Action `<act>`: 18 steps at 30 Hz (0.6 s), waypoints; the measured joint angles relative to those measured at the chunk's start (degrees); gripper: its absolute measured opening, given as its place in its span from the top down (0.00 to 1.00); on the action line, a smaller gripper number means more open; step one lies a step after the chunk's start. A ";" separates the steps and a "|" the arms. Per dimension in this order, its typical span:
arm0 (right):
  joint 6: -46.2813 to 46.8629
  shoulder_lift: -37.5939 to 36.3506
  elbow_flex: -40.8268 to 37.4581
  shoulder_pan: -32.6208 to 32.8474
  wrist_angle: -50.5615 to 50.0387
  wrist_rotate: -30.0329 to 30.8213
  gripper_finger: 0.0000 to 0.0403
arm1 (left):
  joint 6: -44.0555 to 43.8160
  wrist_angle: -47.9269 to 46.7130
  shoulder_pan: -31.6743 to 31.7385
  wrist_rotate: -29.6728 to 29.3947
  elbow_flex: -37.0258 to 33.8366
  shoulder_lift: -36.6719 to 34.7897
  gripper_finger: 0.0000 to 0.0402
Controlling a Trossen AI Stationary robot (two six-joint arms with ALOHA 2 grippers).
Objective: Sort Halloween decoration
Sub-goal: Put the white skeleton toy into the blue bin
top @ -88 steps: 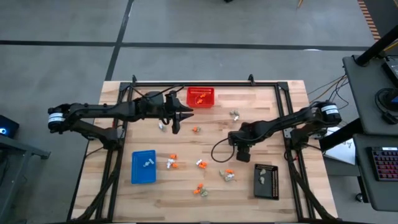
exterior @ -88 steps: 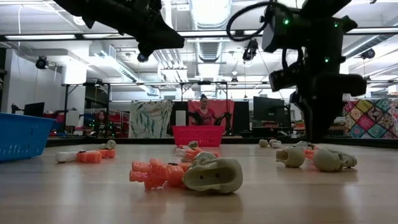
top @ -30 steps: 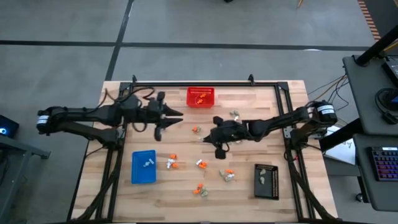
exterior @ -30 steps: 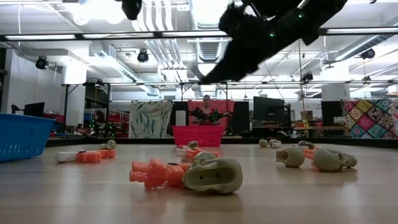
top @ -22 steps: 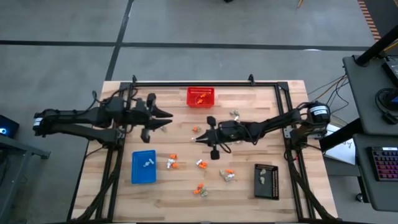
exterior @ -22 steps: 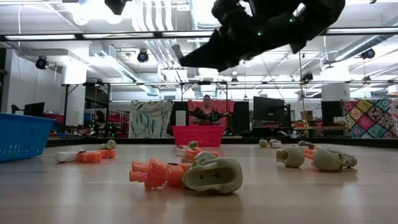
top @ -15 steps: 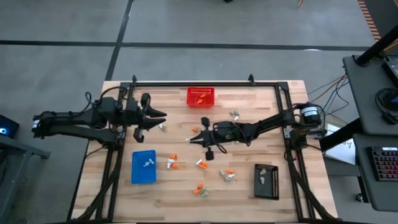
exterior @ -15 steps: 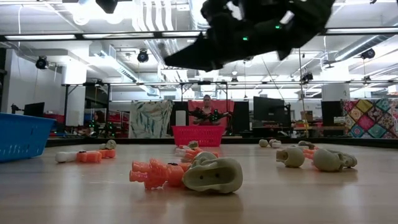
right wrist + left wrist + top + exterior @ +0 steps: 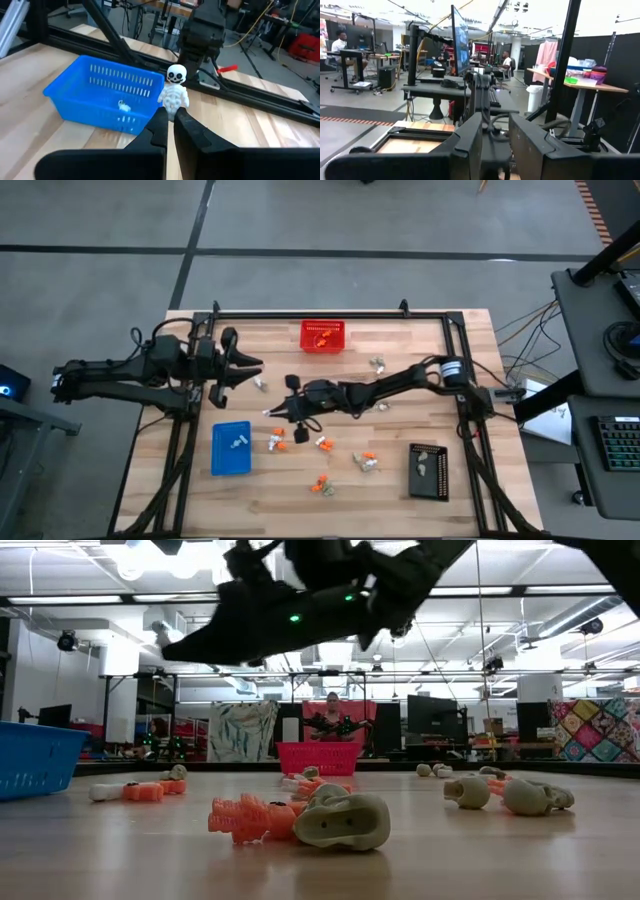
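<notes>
Only the right wrist view shows right fingers (image 9: pixel 171 121) pinching a white skeleton (image 9: pixel 174 92).

One camera hangs well above and looks straight down on the whole light wooden slatted table (image 9: pixel 400 480). A second sits at table-top height, very near a cluster of orange and grey-beige trinkets (image 9: pixel 300 820), facing level across toward the room. The right wrist camera looks past its own end effector at the blue plastic slotted basket (image 9: pixel 105 95), which the overhead view shows at about 8 o'clock. The left wrist camera faces outward into the workshop.
</notes>
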 joint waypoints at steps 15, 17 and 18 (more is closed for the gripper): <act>0.16 11.20 15.11 0.00 -0.03 -4.40 0.98 | 0.73 -1.20 0.02 0.00 0.00 -0.29 0.80; 0.19 12.52 17.14 0.00 0.03 -4.47 0.98 | 1.14 -1.25 0.02 0.00 0.00 -0.31 0.80; 0.21 13.13 17.92 0.00 -0.01 -4.48 0.98 | 1.27 -1.22 0.02 0.00 0.00 -0.29 0.80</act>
